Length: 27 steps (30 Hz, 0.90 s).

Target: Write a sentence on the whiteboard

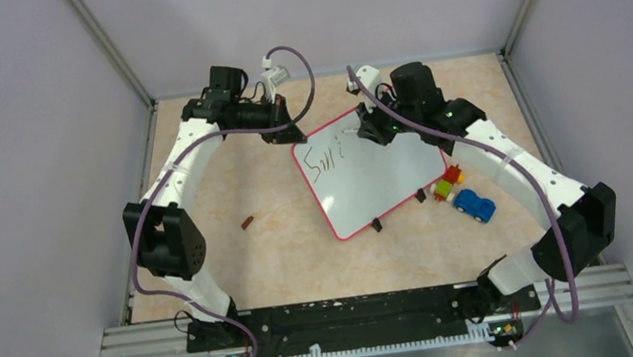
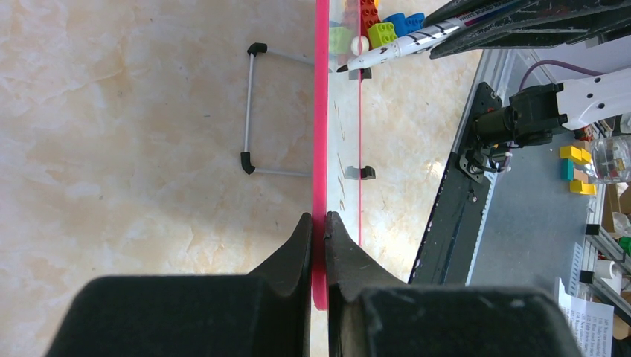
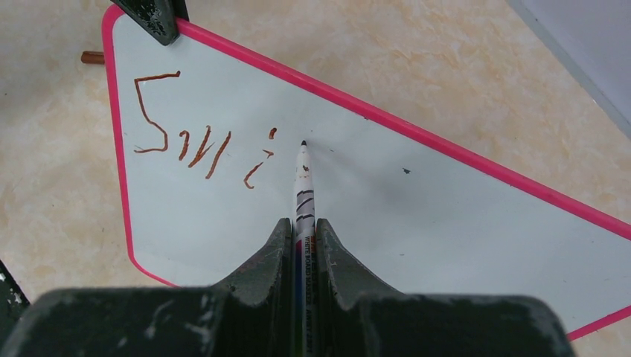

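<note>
Well, brownish-red handwriting (image 3: 202, 147) reads "Smi".
Right claw (image 3: 303, 223) grips striped white marker (image 3: 303, 178), left claw (image 2: 318, 217) pinches pink-rimmed whiteboard (image 3: 387, 216): press lightly.

White, pink-rimmed whiteboard (image 1: 382, 184), turned askew, black feet. Sentence (image 3: 197, 149) barely begun: brownish-red "Smi" near one corner.

In the top view the left arm (image 1: 169, 183) and right arm (image 1: 512, 168) rise from the bottom edge and curve inward to upper centre. The left pincer (image 2: 318, 218) has its fingers pressed onto the whiteboard (image 2: 321, 111) rim; the right pincer (image 3: 302, 223) clamps a marker (image 3: 303, 182), tip pointing up-frame
</note>
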{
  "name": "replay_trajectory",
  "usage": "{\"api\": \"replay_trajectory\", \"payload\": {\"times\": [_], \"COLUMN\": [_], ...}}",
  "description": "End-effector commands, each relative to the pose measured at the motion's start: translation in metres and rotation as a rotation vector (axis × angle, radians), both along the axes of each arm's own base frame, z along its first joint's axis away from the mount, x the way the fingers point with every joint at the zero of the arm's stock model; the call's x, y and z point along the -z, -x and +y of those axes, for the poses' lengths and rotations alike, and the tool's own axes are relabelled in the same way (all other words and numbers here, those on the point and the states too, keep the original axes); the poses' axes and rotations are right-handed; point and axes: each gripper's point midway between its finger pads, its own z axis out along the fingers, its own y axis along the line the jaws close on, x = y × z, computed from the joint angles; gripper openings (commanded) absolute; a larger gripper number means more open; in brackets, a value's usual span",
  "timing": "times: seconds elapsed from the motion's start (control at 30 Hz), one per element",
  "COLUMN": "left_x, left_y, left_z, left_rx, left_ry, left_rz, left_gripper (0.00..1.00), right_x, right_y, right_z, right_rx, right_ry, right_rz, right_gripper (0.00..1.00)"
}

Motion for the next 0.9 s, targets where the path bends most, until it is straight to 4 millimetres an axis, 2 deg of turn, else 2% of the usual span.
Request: {"api": "replay_trajectory", "payload": {"times": [0.0,0.13,0.5,0.67,0.87], "left_x": [-0.001,-0.001,0.001,0.001,0.001], "left_y": [0.010,0.010,0.011,0.011,0.012], "left_z": [-0.005,-0.005,-0.006,-0.006,-0.006], "left_rx": [0.025,0.026,0.032,0.031,0.030], "left_ry": [-0.006,-0.004,-0.001,-0.002,-0.003], "left_rz": [0.005,0.005,0.013,0.011,0.012], "left_gripper": [0.00,0.00,0.00,0.00,0.00], "right_x": [-0.020,-0.006,0.029,0.029,0.006], "right_y": [-0.008,-0.003,0.027,0.027,0.020], "right_z": [0.002,0.000,-0.011,-0.016,-0.018], "right_rx": [0.013,0.006,-0.024,-0.008,0.016], "right_ry": [-0.045,-0.025,0.007,0.025,0.004], "right_rz": [-0.055,-0.025,0.060,0.047,-0.009], "right_gripper": [0.00,0.00,0.00,0.00,0.00]}}
